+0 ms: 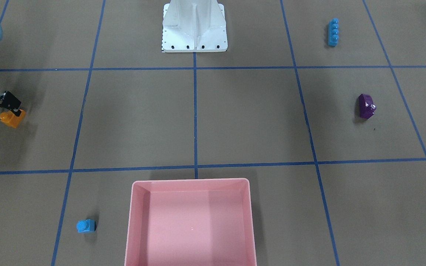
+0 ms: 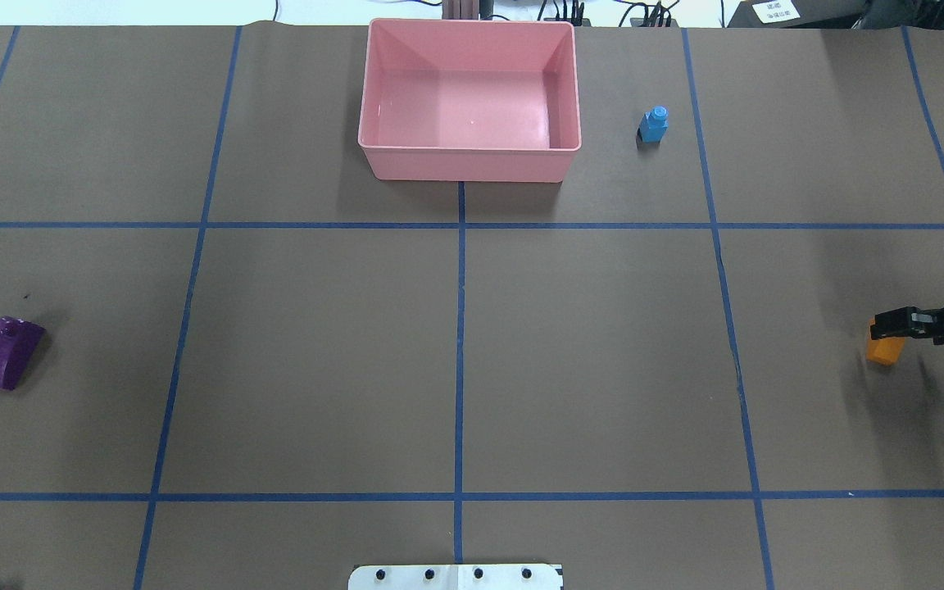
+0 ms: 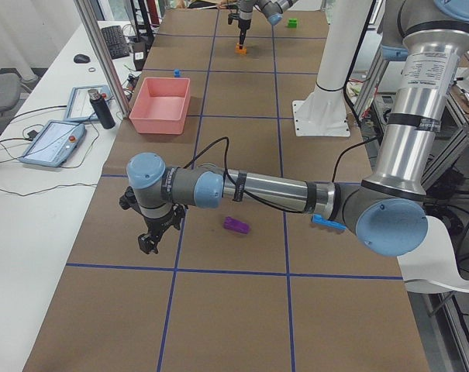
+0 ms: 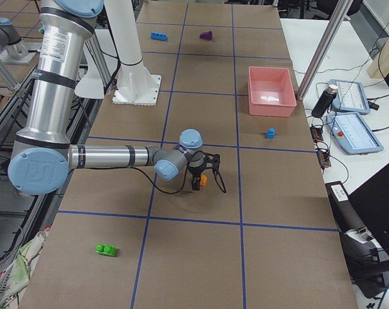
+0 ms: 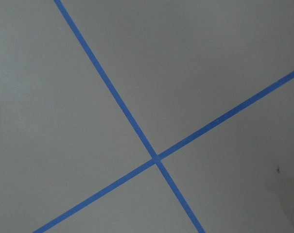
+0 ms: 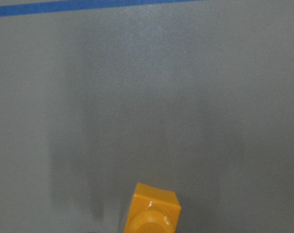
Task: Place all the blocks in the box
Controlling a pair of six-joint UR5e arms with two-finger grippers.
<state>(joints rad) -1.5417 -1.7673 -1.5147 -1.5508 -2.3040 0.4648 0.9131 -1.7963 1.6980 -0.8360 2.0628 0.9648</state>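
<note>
Blocks: none is lying in the box yet, and you are dealing with the orange sloped block (image 1: 12,119) first.
Right gripper (image 1: 2,107): it is hanging low at the right end of the table (image 2: 316,352), jaws spread wide and grasping nothing. One finger is sitting at the orange sloped block's top; whether it is touching, you cannot tell.
Orange sloped block: it is resting on the table, between the open jaws.
Step in hand: by my reading, you are lining up the first pick.
Next move: you are needing to clench the block, lift and carry left and far to the box. Closing now would likely be gripping the block.
Box (image 2: 464,162): it is standing at the far middle of the table, well apart from the right gripper.
Small blue single-stud block (image 1: 85,226): it is standing near the box's right wall, apart from it.
Green two-stud block (image 4: 106,249): it is lying further right, near the table's end.
Purple block (image 1: 366,106): it is lying on its side at the left.
Long blue four-stud block (image 1: 333,32): it is lying at the near left.
Left gripper (image 3: 150,240): it is hanging over the left end. Only a side view is showing it, so you cannot tell its grip.
Writing: a white sign (image 2: 775,10) beyond the far edge is carrying print too small to read.
</note>
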